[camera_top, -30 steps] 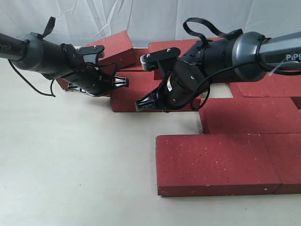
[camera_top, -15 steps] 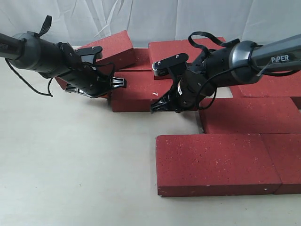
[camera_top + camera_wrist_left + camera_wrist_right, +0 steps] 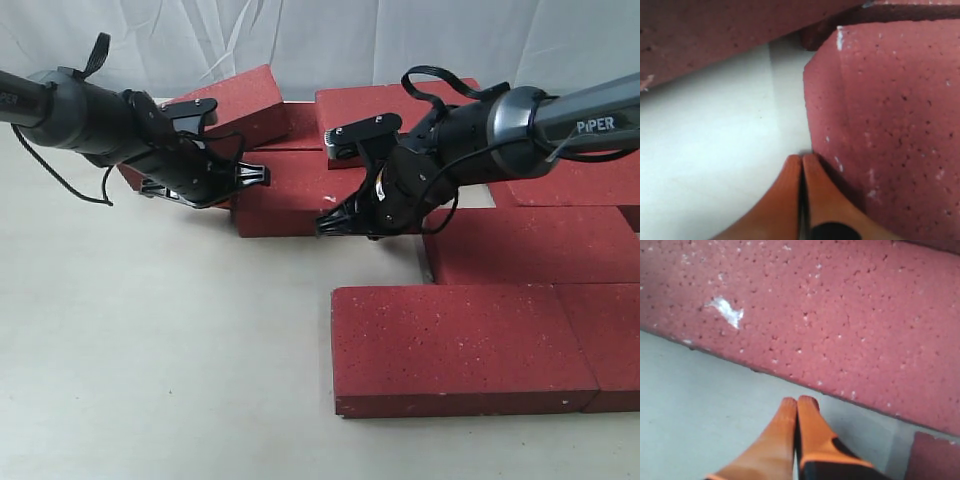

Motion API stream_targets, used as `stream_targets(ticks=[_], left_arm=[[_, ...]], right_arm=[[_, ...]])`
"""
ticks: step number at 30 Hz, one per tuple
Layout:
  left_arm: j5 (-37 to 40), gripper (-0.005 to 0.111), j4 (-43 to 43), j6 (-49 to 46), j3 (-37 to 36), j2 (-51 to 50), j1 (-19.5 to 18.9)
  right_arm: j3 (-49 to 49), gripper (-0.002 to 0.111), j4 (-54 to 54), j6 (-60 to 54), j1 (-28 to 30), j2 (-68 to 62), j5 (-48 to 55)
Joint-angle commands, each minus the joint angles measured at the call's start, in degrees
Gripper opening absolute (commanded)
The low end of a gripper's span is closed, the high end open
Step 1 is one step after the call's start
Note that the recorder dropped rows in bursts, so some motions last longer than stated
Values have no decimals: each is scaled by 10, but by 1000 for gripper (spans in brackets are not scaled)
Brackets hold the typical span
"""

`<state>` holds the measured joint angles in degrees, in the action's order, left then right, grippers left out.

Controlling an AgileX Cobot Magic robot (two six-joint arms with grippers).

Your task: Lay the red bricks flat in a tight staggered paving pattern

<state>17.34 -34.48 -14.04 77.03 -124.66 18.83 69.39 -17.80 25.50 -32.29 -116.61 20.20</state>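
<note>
Red bricks [image 3: 460, 345] lie flat on the pale table [image 3: 150, 350], most of them grouped at the right and rear. One centre brick [image 3: 290, 200] lies apart from the front row. The left gripper [image 3: 262, 175] has its jaws pressed together with nothing between them and rests against this brick's left end. The right gripper [image 3: 325, 226] is likewise closed and empty. Its tip is low over the table, just beside the brick's near long side.

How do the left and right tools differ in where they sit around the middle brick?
The left tool sits at the middle brick's short end, seemingly touching; the right tool sits along its long near side, just short of it. Both are shut, tips down near the table.
</note>
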Motion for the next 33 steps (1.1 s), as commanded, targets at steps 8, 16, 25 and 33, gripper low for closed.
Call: stream_targets(ticks=[8, 16, 25, 33], left_arm=[[-25, 0, -48, 1, 19, 0, 37], [-45, 0, -69, 1, 25, -13, 48], [-31, 0, -78, 1, 64, -32, 64], [-27, 0, -83, 1, 84, -46, 81]], right_arm=[[0, -1, 44, -28, -20, -2, -11], [0, -1, 42, -28, -20, -2, -9], [0, -1, 41, -28, -20, -2, -15], [0, -1, 38, -28, -20, -2, -14]])
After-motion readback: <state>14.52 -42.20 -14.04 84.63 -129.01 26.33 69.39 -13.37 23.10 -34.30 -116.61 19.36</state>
